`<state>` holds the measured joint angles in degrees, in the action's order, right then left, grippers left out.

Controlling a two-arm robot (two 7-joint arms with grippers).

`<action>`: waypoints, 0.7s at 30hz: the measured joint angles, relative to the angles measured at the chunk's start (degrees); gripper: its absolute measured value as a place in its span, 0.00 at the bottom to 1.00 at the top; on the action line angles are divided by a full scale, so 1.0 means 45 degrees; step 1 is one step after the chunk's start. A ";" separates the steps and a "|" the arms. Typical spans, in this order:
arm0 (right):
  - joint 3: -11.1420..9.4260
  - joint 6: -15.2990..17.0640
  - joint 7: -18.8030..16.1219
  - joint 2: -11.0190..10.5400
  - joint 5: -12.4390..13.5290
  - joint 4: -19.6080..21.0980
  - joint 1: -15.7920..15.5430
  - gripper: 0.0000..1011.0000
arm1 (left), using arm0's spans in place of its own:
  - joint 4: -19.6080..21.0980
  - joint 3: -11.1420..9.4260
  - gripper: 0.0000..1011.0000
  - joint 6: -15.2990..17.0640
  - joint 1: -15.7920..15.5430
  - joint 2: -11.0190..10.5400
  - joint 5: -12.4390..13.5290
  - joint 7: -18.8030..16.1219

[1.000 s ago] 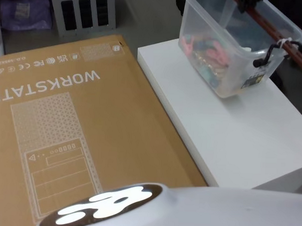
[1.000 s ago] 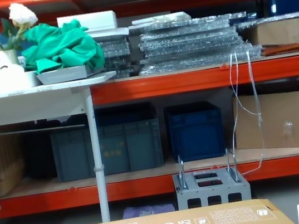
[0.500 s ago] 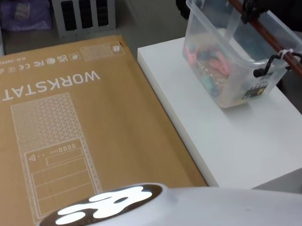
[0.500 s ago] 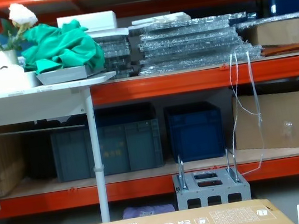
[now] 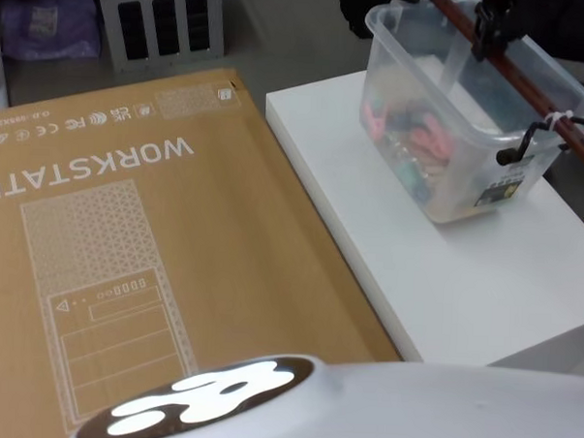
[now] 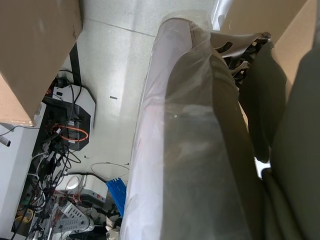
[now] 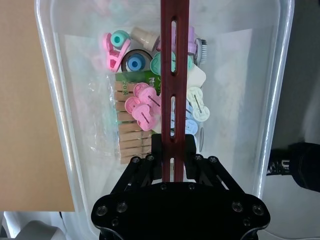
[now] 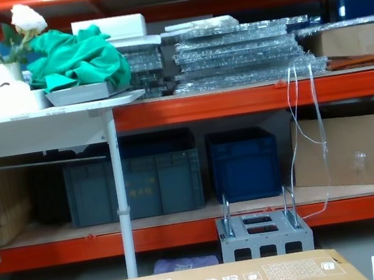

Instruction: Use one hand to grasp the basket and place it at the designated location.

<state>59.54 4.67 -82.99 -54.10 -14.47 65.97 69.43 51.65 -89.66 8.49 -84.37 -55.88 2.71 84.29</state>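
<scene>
While the right pincer [image 7: 173, 150] pinches the basket's [image 5: 439, 177] red-brown handle bar [image 7: 173, 75] | basket at far right over white tabletop [image 5: 483, 286] | risk: bar slips, basket tilts, clips spill.

White table [image 5: 483, 276], translucent basket [image 5: 441, 138] of small colourful items resting on its far end

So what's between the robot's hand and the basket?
In the right wrist view, a red slotted bar runs over the basket; the right hand is shut on that bar, above the pegs inside.
</scene>
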 joint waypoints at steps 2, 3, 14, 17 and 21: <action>-0.0032 -0.0008 -0.0013 -0.0018 -0.0004 0.0034 -0.0072 0.24 | 0.0000 0.0001 0.00 0.0000 0.0000 0.0001 -0.0001 0.0000; -0.0042 -0.0014 -0.0017 -0.0019 -0.0004 0.0035 -0.0088 0.24 | 0.0000 0.0000 0.00 0.0000 0.0000 0.0000 0.0000 -0.0001; -0.0138 -0.0285 -0.0140 0.0081 -0.0037 -0.0071 -0.0251 0.24 | 0.0000 0.0000 0.00 0.0000 0.0001 0.0001 0.0000 -0.0001; -0.0153 -0.0357 -0.0177 0.0104 -0.0036 -0.0094 -0.0259 0.24 | 0.0000 0.0000 0.00 0.0000 0.0000 0.0001 0.0000 0.0000; -0.0161 -0.0419 -0.0212 0.0152 -0.0036 -0.0169 -0.0259 0.24 | -0.0001 0.0001 0.00 0.0000 0.0000 0.0000 0.0000 0.0000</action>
<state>58.82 2.79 -83.94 -53.42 -14.64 65.21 68.27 51.65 -89.66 8.49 -84.37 -55.87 2.71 84.29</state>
